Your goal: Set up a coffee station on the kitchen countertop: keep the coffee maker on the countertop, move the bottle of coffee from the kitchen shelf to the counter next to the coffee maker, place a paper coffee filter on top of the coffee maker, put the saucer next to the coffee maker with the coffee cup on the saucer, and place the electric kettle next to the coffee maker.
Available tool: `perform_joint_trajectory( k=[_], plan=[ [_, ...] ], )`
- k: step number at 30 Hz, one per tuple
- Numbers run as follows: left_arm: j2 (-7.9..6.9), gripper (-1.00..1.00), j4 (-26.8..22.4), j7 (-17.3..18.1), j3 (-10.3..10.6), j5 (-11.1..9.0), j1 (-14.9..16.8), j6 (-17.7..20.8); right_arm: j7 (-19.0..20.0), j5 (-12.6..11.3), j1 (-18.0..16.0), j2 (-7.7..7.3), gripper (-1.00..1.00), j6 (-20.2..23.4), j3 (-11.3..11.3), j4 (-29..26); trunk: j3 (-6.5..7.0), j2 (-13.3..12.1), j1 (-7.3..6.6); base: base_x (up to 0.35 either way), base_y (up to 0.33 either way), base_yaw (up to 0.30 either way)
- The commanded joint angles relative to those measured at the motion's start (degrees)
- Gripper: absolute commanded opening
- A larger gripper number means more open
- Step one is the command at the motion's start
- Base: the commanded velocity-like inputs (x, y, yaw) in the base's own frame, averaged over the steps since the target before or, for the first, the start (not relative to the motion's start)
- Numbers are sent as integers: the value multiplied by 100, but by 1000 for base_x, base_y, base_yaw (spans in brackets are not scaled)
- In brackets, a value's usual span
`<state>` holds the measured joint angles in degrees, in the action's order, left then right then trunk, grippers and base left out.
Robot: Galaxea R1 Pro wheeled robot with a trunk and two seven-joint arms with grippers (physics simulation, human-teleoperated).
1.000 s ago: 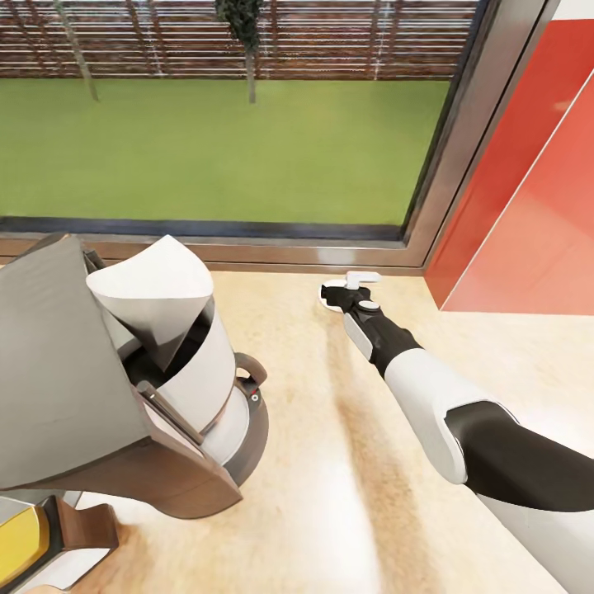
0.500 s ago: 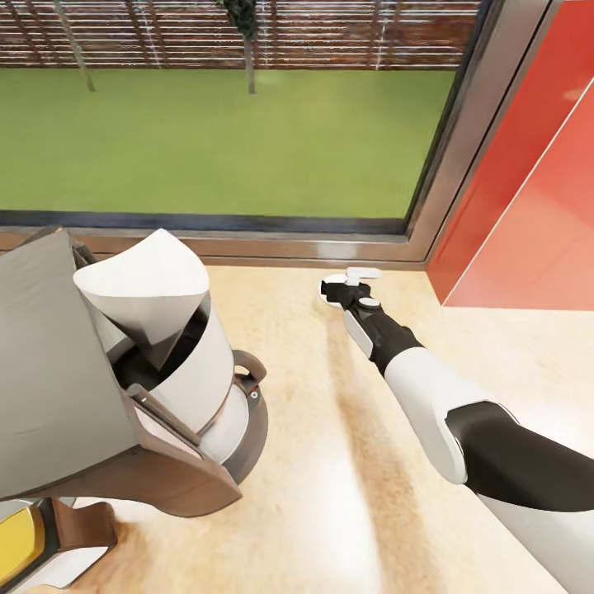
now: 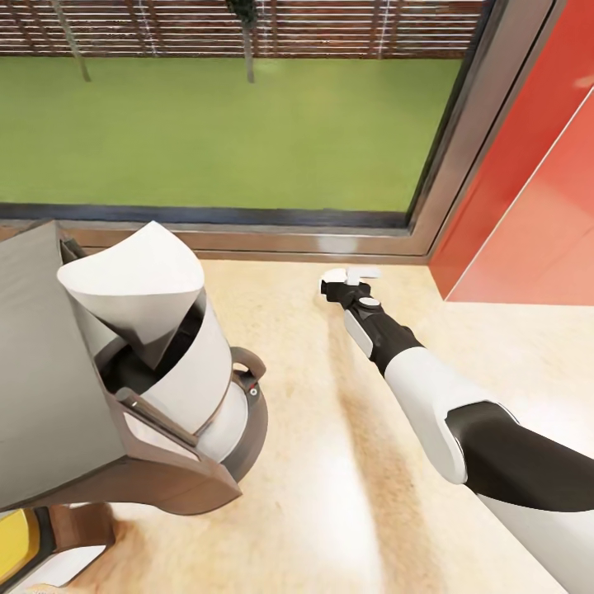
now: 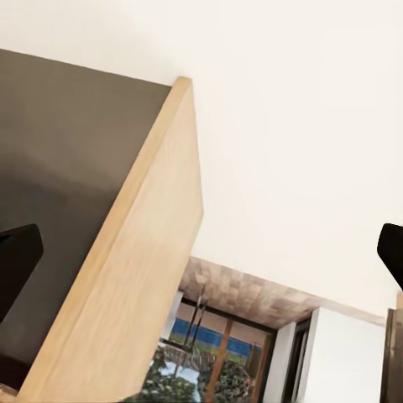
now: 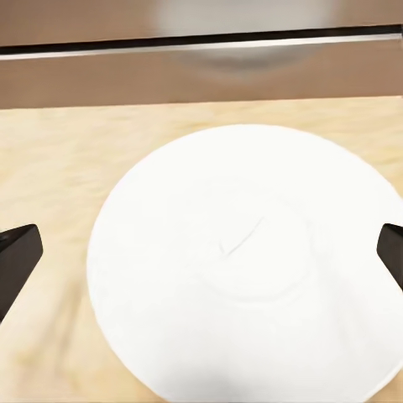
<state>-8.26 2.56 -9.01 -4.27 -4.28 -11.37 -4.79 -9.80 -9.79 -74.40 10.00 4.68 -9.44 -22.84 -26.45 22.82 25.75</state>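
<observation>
The grey coffee maker (image 3: 58, 404) stands on the light countertop (image 3: 330, 478) at the left, and the white paper coffee filter (image 3: 136, 276) sits in its top as an open cone. The small white saucer (image 3: 332, 275) lies flat on the counter close to the window sill. My right arm reaches out to it, and my right gripper (image 3: 342, 282) hangs right over the saucer (image 5: 243, 260), open, its dark fingertips (image 5: 17, 256) wide on either side. My left gripper (image 4: 201, 260) is open and holds nothing. Coffee bottle, cup and kettle are out of view.
A large window with a brown sill (image 3: 247, 247) runs behind the counter, and a red wall (image 3: 536, 190) closes the right side. A yellow and brown thing (image 3: 21, 536) is cut off at the picture's bottom left corner; I cannot tell what it is.
The head camera has shifted a little, sliding the coffee maker left in the picture. My right gripper has edged back toward the near side of the saucer.
</observation>
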Motion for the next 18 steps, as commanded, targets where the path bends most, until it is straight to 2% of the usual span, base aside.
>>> perform_joint_trajectory(
  k=[1,18],
  plan=[
    [0,100,8,5,-39,-37,2,-39,-48,-56,-4,0,100,24,-40,-7,-17,10,3,0,0,0],
    [0,100,8,5,-39,-37,3,-39,-48,-58,-4,0,100,15,-40,-19,-172,10,3,0,0,0]
  ],
)
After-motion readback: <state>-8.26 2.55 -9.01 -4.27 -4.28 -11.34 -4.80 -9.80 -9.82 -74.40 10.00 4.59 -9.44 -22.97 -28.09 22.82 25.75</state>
